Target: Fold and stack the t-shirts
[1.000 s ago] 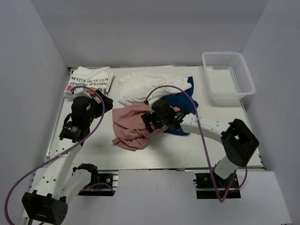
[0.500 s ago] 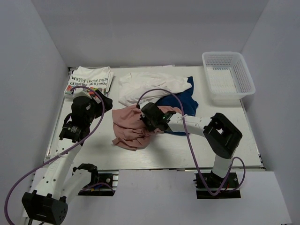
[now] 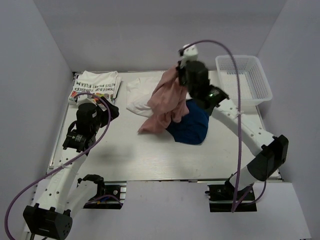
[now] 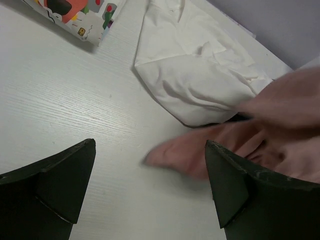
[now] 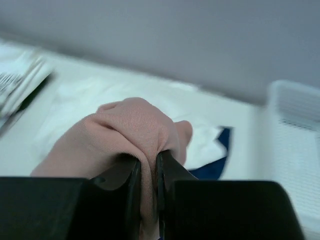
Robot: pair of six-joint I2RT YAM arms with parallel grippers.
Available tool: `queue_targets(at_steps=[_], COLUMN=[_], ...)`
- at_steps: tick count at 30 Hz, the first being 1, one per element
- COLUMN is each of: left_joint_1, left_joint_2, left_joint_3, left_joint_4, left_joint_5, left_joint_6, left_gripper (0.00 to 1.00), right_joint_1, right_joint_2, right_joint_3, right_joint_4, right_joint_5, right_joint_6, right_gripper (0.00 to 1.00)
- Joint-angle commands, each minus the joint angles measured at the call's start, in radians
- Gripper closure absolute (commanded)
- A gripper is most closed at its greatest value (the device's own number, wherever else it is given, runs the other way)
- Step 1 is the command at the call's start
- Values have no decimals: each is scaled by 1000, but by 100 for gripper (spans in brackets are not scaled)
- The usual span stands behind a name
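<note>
Your right gripper (image 5: 148,167) pinches the pink shirt (image 3: 167,102) tight, just left of the basket (image 3: 235,86); your left gripper (image 4: 150,150) gapes wide, holding nothing.

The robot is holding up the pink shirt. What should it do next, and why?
Probably carry the pink t-shirt to the bare table in front and lower it flat. The right gripper is shut on a bunched fold, so it hangs crumpled, its lower end beside the white shirt and blue shirt. The open left gripper could then help spread it.

White table (image 3: 130,155) with t-shirts (image 3: 142,95), basket (image 3: 243,59)
</note>
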Motion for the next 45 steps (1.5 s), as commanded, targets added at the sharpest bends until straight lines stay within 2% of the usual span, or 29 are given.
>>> queue_targets(at_steps=[1,2,3,8,14,16,17,19,24,27,29,31,33,36,41,45], left_joint_1=[-3,-3,-3,-3,-3,-3,-3,-3,-3,-3,-3,-3,-3,-3,-3,-3], left_joint_2=[-42,-42,-42,-42,-13,-4,5,15,56,84,93,102,102,102,102,111], left_joint_3=[9,8,8,8,8,8,8,8,18,18,18,27,27,18,-2,-11], left_joint_4=[13,26,26,26,39,39,39,48,48,48,48,48,39,39,68,68], left_joint_5=[19,29,29,-5,49,60,60,50,41,50,59,60,60,60,93,93], left_joint_6=[2,2,14,14,42,52,52,52,52,52,62,62,71,71,71,71], left_gripper=[0,0,0,0,0,0,0,0,0,0,0,0,0,0,0,0], right_joint_1=[-182,-214,-307,-486,-711,-734,-803,-837,-912,-926,-919,-914,-920,-922,-859,-768], right_joint_2=[22,39,68,227,393,422,433,456,602,649,650,662,672,619,418,338], right_joint_3=[167,202,280,627,846,848,826,780,741,694,637,621,632,623,482,335], right_joint_4=[15,1,-26,-100,-51,-41,-18,-1,-82,-102,-100,-117,-137,-157,-145,-140], right_joint_5=[124,115,104,40,-14,-52,-81,-150,-267,-567,-614,-600,-609,-663,-660,-498], right_joint_6=[-92,-86,-86,-77,-120,-88,-69,-59,32,32,41,59,90,92,18,-118], right_gripper=[100,100,100,100,100,100,100,100,100,100,100,65,10,10,10,10])
